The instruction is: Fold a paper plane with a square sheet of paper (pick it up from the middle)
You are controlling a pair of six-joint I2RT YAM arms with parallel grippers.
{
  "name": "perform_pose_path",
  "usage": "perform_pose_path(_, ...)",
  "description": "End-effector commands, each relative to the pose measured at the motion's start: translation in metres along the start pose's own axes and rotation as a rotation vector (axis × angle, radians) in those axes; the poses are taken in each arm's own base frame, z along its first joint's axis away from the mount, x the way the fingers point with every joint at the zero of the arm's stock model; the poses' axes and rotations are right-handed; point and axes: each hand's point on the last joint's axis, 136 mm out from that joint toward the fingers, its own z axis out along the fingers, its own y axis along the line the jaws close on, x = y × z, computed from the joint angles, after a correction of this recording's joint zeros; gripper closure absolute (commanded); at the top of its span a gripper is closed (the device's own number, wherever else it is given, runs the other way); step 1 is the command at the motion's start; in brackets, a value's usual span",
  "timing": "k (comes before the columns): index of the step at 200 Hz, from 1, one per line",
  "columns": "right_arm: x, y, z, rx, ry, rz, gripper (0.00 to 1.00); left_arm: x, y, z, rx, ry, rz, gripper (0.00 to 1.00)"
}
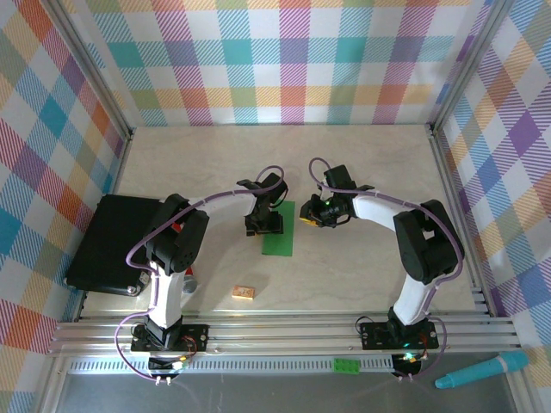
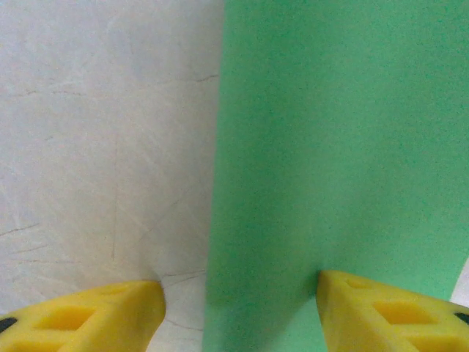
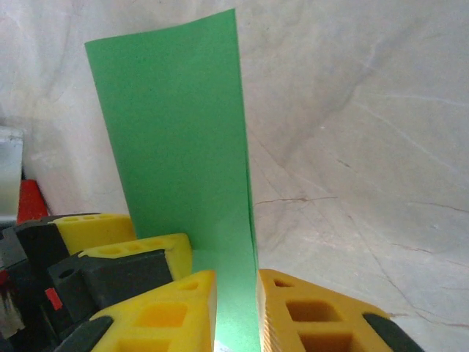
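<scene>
The square sheet of paper (image 1: 281, 239) lies flat on the table as a narrow bright green rectangle, folded in half. My left gripper (image 1: 263, 225) stands open over its left long edge. In the left wrist view (image 2: 242, 312) one fingertip is over bare table and the other over the paper (image 2: 337, 147). My right gripper (image 1: 308, 215) is by the paper's right long edge. In the right wrist view its jaws (image 3: 236, 308) stand a narrow gap apart, and the green paper (image 3: 176, 125) shows through the gap. The left gripper's fingers (image 3: 150, 253) sit just beside them.
A black tray (image 1: 112, 241) lies at the table's left side. A small wooden block (image 1: 244, 292) sits near the front, between the arm bases. On the front rail are a tiny green brick (image 1: 347, 365) and a teal pen (image 1: 480, 372). Checked walls close in three sides.
</scene>
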Motion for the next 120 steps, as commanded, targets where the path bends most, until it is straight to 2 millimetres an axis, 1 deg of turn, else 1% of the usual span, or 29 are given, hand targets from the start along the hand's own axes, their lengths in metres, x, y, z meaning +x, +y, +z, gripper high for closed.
perform_pose_path(1,0.004,0.005,0.009,-0.054,0.046,-0.003,0.78,0.044,0.033,0.066,-0.124,0.169,-0.021,0.39)
perform_pose_path(55,0.011,0.012,0.025,-0.089,0.099,0.007,0.87,0.046,0.032,0.068,-0.119,0.179,-0.025,0.38)
perform_pose_path(120,0.009,0.016,0.043,-0.104,0.118,0.036,0.92,0.047,0.033,0.070,-0.123,0.183,-0.031,0.38)
